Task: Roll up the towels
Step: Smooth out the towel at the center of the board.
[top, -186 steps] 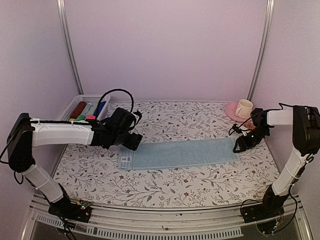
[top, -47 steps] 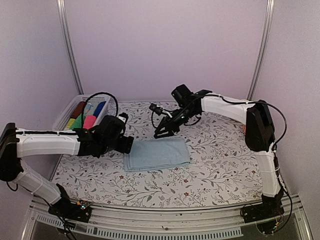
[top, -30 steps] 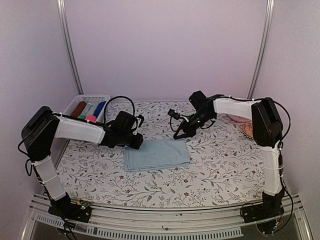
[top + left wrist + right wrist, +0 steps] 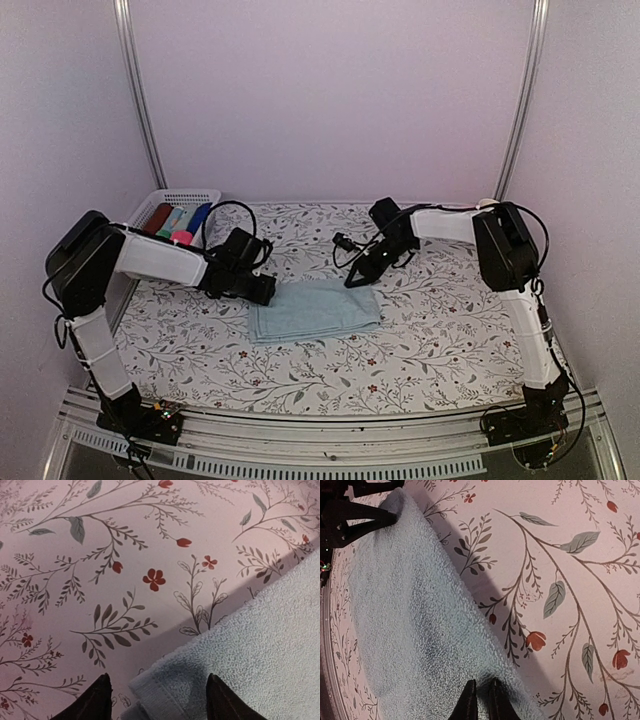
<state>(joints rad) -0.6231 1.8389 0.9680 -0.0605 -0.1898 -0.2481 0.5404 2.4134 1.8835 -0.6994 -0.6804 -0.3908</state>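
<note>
Your left pincer (image 4: 157,681) stands open astride the towel's (image 4: 315,310) left corner, right pincer (image 4: 481,686) closed; folded layers may slide apart.

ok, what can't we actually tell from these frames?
- Left fingers: hidden under their own wrist in the top view and cut off by the bottom edge in the left wrist view. Contact with the folded pale blue terry towel is unclear.
- Right fingers: tips visible just above the right wrist view's bottom edge. Whether they pinch cloth is unclear.
- Rolls in the white plastic basket: too small to count, partly behind the left arm in the top view.
</note>
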